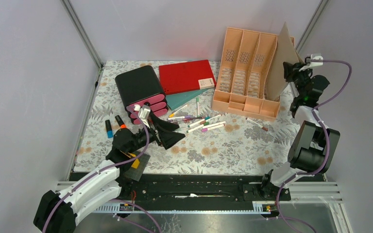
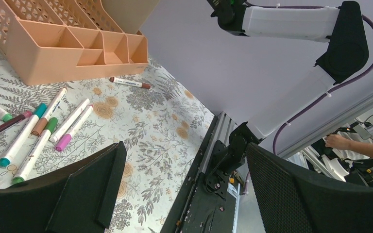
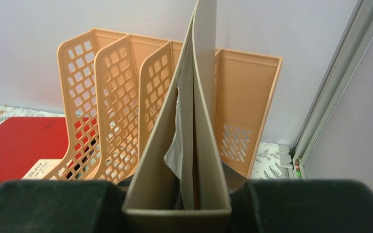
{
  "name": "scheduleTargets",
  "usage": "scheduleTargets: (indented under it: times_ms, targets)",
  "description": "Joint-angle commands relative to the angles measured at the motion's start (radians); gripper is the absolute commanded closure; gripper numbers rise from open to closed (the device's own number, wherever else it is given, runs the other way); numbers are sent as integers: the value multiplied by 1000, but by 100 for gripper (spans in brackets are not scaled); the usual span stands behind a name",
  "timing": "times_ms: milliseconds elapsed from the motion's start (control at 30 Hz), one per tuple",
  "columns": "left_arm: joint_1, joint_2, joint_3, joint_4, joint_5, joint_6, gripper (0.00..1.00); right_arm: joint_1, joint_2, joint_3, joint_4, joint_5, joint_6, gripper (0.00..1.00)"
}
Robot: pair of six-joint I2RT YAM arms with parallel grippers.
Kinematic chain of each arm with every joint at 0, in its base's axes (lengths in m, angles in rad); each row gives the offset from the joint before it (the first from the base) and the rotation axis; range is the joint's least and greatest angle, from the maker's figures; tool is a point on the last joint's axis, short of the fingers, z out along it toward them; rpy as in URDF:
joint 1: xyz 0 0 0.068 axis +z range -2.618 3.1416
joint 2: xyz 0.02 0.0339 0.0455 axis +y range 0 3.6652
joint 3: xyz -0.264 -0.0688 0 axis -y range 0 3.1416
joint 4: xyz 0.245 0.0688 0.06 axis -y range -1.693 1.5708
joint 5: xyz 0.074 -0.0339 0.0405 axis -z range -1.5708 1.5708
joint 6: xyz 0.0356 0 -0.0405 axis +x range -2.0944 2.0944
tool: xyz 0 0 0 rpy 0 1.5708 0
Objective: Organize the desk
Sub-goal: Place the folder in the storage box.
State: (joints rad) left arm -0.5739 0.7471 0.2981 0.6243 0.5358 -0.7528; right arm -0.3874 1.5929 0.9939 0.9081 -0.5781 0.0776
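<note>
The desk [image 1: 233,150] is covered in a pale cloth printed with ferns and flowers. My right gripper [image 1: 294,73] is shut on the spine of a beige folder [image 1: 280,63], which stands upright on edge at the right end of the peach file rack [image 1: 245,68]. In the right wrist view the folder [image 3: 194,121] fills the gap of the gripper [image 3: 177,199], with loose sheets inside and the rack [image 3: 111,97] behind. Whether its lower edge rests in the slot is hidden. My left gripper [image 1: 167,132] hangs open and empty over the desk; its dark fingers [image 2: 53,194] spread wide in the left wrist view.
Several markers [image 1: 204,124] lie scattered mid-desk, also in the left wrist view [image 2: 43,131]. A brown marker [image 1: 257,124] lies before the rack. A red folder [image 1: 184,75] rests on a teal book [image 1: 184,99], beside a black drawer box [image 1: 138,85]. Orange [image 1: 120,121] and blue [image 1: 109,128] markers lie at the left.
</note>
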Motion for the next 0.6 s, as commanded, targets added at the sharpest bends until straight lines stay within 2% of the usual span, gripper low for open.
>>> scheduleTargets:
  times_ms: [0, 33, 100, 167, 233, 267, 367, 567]
  targets:
    - [5, 6, 10, 54, 19, 6, 1, -10, -6, -38, 204, -92, -2, 100]
    - [5, 5, 10, 50, 19, 9, 1, -12, -12, -45, 188, -101, -7, 98]
    - [5, 4, 11, 41, 15, 15, 1, -13, -28, -52, 150, -114, -20, 69]
    - [5, 5, 9, 39, 11, 19, 1, -13, -49, -54, 96, -113, -36, 35]
    - [6, 7, 10, 38, 10, 22, 1, -13, -80, -48, 12, -98, -68, 7]
    - [5, 8, 11, 36, 9, 24, 1, -13, -103, -34, -71, -92, -113, 1]
    - [5, 4, 34, -6, -3, 48, 1, -14, -196, 52, -371, -21, -193, 1]
    - [6, 14, 64, -57, -47, 91, 1, -23, -402, 77, -659, -2, -258, 0]
